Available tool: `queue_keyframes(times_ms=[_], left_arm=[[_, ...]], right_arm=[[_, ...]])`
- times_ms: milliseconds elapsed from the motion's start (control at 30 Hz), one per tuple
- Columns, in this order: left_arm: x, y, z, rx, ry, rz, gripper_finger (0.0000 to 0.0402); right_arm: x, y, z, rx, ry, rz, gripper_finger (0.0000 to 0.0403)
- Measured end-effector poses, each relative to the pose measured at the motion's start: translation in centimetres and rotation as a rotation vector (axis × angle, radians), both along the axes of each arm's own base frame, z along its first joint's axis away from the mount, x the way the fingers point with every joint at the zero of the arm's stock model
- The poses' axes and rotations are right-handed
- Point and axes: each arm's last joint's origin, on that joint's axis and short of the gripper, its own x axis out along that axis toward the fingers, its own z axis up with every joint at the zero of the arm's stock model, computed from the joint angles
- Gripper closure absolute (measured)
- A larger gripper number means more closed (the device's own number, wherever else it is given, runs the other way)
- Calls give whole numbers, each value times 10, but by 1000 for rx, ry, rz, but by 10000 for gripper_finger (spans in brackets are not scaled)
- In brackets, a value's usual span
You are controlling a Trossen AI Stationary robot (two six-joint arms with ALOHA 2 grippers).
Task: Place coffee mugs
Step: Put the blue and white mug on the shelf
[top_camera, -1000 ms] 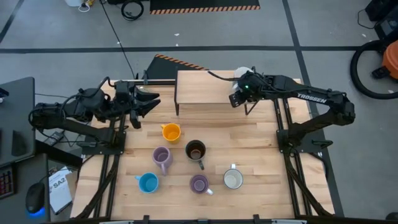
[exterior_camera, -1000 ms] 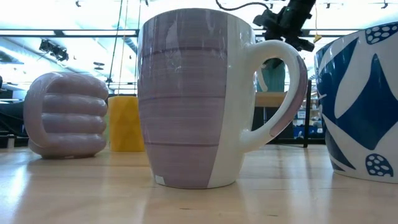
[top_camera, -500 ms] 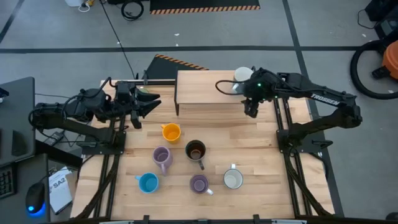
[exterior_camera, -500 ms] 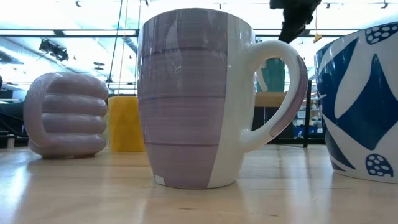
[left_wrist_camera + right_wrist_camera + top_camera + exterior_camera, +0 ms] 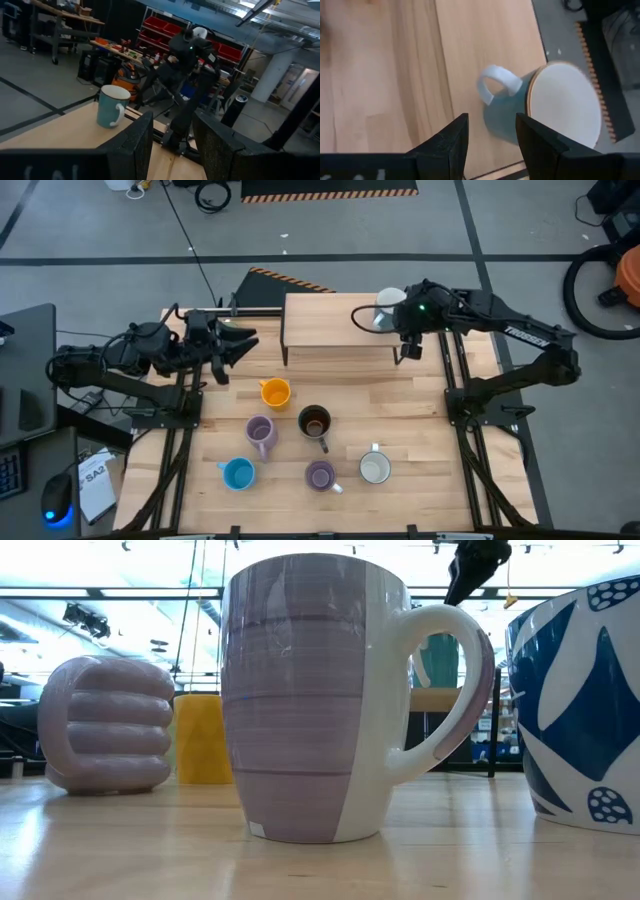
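Note:
A green mug [image 5: 388,308] with a white inside stands upright on its base at the far right corner of a raised wooden shelf [image 5: 330,330]; it also shows in the left wrist view [image 5: 111,105]. My right gripper [image 5: 408,352] hangs open above the shelf's right end, on the near side of the mug, with nothing between its fingers; its wrist view looks down on the mug [image 5: 520,112]. My left gripper [image 5: 235,345] waits open and empty left of the shelf. On the table stand orange [image 5: 275,392], dark [image 5: 315,421], lilac [image 5: 260,432], blue [image 5: 238,473], lilac [image 5: 320,475] and white [image 5: 374,468] mugs.
The shelf stands at the table's far middle. The low view is filled by the lilac mug [image 5: 310,700] and a blue-patterned mug [image 5: 585,700] close to the camera. Bare wood lies at the table's right side and near corners.
My right gripper has risen and drawn back from the green mug toward the table's right, rolling about its own axis as it went. The mug has stayed upright on the shelf. In the low view the gripper has climbed to the top edge.

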Motion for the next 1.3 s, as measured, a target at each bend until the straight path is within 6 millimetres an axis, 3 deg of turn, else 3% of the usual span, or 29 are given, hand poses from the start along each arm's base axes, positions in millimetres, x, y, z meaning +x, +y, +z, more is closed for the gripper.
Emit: queue_keyframes(times_ms=[300, 467, 800, 1133, 1300], left_arm=[[0, 0, 0, -49, -15, -7, 256], [15, 7, -7, -87, 18, -15, 256], [49, 44, -31, -167, 141, 40, 256], [70, 83, -55, -239, 232, 103, 256], [68, 99, -58, -222, 260, 35, 256]], right_arm=[[2, -10, -5, 23, 31, -6, 234], [-1, -11, 4, 23, 8, -4, 234], [-10, -18, 30, 75, -125, -56, 234], [-13, -17, 30, 112, -117, -73, 234], [-10, -25, 29, 172, -131, -116, 234]])
